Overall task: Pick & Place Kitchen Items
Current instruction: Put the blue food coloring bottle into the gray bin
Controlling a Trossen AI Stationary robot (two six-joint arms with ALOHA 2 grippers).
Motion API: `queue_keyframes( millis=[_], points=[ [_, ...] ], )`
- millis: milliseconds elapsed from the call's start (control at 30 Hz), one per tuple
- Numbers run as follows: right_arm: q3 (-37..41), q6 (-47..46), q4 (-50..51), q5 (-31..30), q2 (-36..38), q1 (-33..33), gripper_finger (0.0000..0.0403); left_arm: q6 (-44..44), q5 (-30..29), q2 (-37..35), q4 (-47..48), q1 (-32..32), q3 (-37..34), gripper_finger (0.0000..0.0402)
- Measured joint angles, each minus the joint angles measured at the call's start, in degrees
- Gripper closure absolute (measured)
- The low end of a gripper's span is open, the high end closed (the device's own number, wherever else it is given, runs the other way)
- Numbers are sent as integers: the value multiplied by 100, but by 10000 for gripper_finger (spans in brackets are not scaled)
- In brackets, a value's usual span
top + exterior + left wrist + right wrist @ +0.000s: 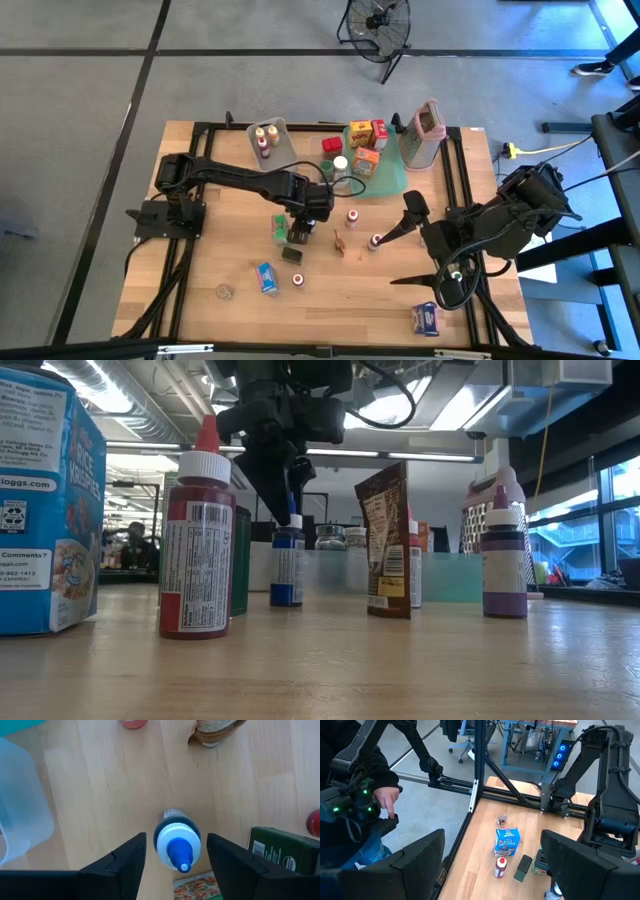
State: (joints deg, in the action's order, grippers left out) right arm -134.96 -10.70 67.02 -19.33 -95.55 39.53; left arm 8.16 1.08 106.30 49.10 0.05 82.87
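Left gripper (175,857) is held with fingers spread, ungripped, directly above and astride the upright blue-capped bottle (177,842) at mid-table beside the green box (285,855), while the right gripper (415,245) is parked wide open and empty further right, near the table's front.

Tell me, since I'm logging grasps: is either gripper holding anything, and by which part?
Nothing is held. The left gripper stands open around the blue-capped bottle, fingers clear of its sides. The right gripper is open and empty.
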Motion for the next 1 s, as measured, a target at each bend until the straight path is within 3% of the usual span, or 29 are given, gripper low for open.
queue_keyframes(
  millis=[600, 1000],
  points=[
    [0, -46, -14, 4, -17, 3, 71, -5, -37, 2, 0, 0, 0, 281],
    [0, -46, -57, -4, -20, 160, 71, -293, -4, -83, 116, 0, 26, 287]
  ],
)
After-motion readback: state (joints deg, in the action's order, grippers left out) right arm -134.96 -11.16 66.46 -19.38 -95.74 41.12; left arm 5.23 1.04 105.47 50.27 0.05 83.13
